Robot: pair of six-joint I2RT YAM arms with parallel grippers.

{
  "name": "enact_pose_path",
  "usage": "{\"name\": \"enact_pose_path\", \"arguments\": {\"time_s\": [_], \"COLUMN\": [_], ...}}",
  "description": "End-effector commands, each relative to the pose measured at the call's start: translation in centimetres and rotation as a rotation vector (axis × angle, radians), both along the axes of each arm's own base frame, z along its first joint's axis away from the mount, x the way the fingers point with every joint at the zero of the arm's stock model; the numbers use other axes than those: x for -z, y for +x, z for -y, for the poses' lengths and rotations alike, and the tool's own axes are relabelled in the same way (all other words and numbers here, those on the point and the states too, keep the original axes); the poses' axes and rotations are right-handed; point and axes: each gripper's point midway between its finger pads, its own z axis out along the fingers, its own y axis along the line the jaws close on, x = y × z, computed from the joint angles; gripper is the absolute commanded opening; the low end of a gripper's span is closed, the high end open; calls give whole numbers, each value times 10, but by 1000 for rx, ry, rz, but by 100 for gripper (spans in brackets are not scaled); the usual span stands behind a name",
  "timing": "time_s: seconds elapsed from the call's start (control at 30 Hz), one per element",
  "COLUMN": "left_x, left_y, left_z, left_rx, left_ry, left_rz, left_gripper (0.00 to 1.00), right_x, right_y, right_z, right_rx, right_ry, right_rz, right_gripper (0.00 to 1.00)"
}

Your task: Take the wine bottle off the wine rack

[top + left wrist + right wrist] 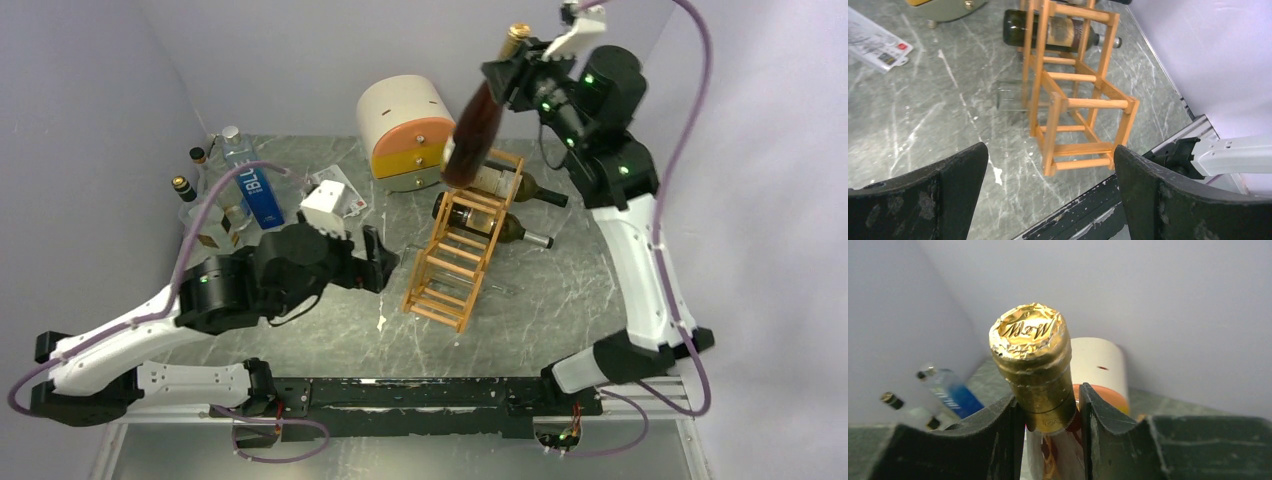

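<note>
Right gripper (pixel 1048 412): both fingers are clamped on the gold-foil neck of the wine bottle (pixel 478 128). The bottle hangs tilted, cap upward and toward the rear wall, with its dark body sloping down to the upper, far end of the wine rack (pixel 458 255). In the top view the bottle base overlaps that end of the rack; contact between them cannot be determined.

Left gripper (pixel 1049 156): jaws are spread wide with nothing between them. It is positioned above the table just left of the rack, and its wrist camera looks at the near, lower tiers.

Surface: the table (pixel 560 300) is grey-green marbled stone with pale veins. A black rail carrying both arm bases runs along its near edge. Pale lavender walls enclose the left, rear and right sides.

Count:
- One wooden rack, ladder-like, slanting across the table centre
- Two dark bottles (pixel 522 190) lying across the rack with necks pointing right
- One clear glass vessel (pixel 1012 95) lying through a lower tier
- One round cream-and-orange drawer box (pixel 405 135) behind the rack
- Three capped bottles in the far-left corner, one carrying a blue label (pixel 258 195)
- One flat white printed card or packet beside them
</note>
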Motion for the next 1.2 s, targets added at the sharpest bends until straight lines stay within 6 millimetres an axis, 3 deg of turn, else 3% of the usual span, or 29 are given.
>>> {"name": "enact_pose_path", "arguments": {"time_s": [0.0, 0.03, 0.2, 0.33, 0.47, 0.67, 0.87, 1.03, 1.17], "left_x": [-1, -4, -1, 8, 17, 26, 40, 46, 50], "left_y": [-1, -2, -12, -18, -22, -22, -18, -9, 16], "left_z": [-49, -55, -81, -93, -102, -100, -89, -86, -83], "left_rx": [-116, -126, -163, -177, -188, -183, -182, -197, -181], "left_ry": [51, 33, -11, -12, 5, 41, 55, 82, 100], "left_rz": [-15, -15, -52, -94, -115, -126, -127, -104, -103], "left_gripper": [100, 100, 99, 98, 99, 98, 95, 93, 93], "right_x": [-115, -111, -98, -58, -2, 66, 111, 137, 147], "right_y": [-42, -39, -40, -47, -46, -51, -65, -73, -76], "right_z": [-56, -80, -159, -217, -255, -273, -271, -271, -279], "right_rx": [-292, -340, -455, -541, -579, -644, -677, -689, -723], "right_ry": [263, 271, 284, 245, 154, 59, -25, -86, -101], "right_rz": [315, 304, 285, 250, 246, 254, 253, 225, 194], "right_gripper": [0, 0, 0, 0, 0, 0, 0, 0, 0]}}
